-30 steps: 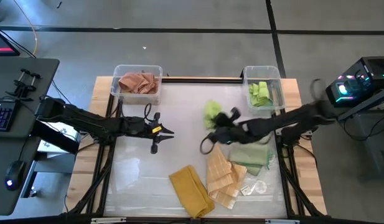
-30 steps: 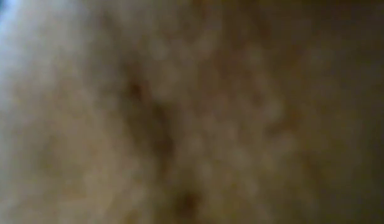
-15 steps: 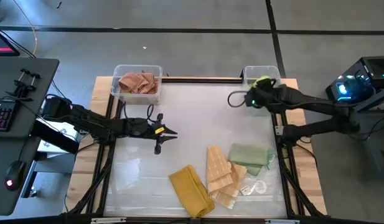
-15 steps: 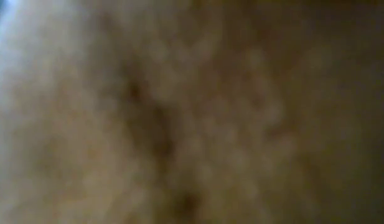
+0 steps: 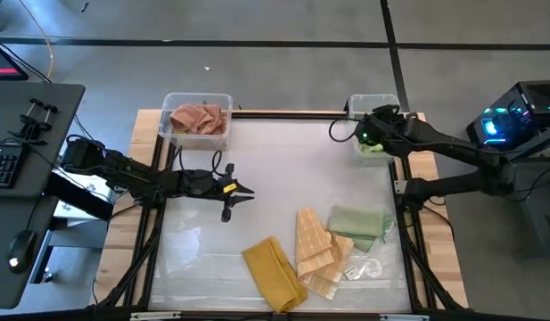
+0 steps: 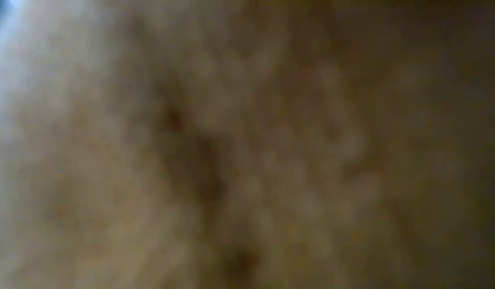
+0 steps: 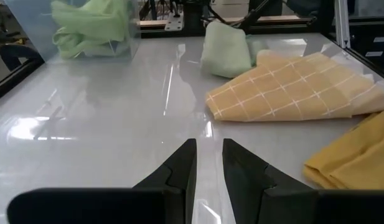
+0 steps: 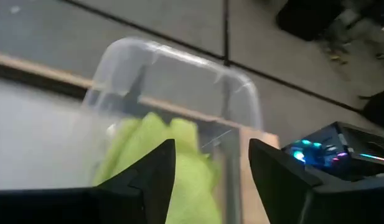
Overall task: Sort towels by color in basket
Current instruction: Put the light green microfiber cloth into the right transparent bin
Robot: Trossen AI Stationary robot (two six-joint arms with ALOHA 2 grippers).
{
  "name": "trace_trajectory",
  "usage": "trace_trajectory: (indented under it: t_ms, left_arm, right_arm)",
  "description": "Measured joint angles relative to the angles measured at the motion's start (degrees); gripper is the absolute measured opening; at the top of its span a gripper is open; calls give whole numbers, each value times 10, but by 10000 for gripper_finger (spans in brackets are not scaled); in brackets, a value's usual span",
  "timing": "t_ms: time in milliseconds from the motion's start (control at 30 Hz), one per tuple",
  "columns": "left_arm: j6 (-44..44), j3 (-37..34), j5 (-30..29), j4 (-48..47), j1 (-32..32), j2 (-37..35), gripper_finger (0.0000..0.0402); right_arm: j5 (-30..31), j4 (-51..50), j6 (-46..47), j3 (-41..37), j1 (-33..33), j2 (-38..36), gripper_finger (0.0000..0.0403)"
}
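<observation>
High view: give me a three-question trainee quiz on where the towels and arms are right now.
1. True or false: the right gripper hovers over the far-right clear bin with its jaws open.
2. Which towel lies nearest the table's front edge? A. mustard yellow towel B. sage green towel C. salmon pink towel
3. Fill in: the light green towels lie in the far-right bin, and the checked towel lies on the ____.

Key:
1. True; a light green towel shows between and below the open jaws in the right wrist view.
2. A
3. table
</observation>
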Motion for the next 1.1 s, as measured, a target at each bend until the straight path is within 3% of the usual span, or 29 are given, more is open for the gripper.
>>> trace_trajectory:
  t_ms: [133, 267, 400, 567, 733, 900, 1100]
  left_arm:
    - [-3, 0, 0, 1, 0, 0, 64]
    - [-2, 0, 0, 1, 0, 0, 64]
    - [-3, 0, 0, 1, 0, 0, 64]
    - [-14, 0, 0, 1, -3, 0, 64]
    - [-4, 0, 0, 1, -8, 0, 64]
    - [-4, 0, 0, 4, -7, 0, 64]
    - [-3, 0, -1, 6, -7, 0, 64]
  right_arm:
    - [-61, 7, -34, 0, 50, 0, 199]
    - [-118, 49, -21, 0, 142, 1, 199]
    - [-118, 141, 1, 0, 260, 16, 199]
    - [-101, 261, -40, 1, 388, 80, 199]
    - [-204, 287, -63, 1, 467, 172, 199]
    - [-351, 261, 45, 1, 499, 248, 199]
    - [-398, 84, 261, 1, 519, 279, 199]
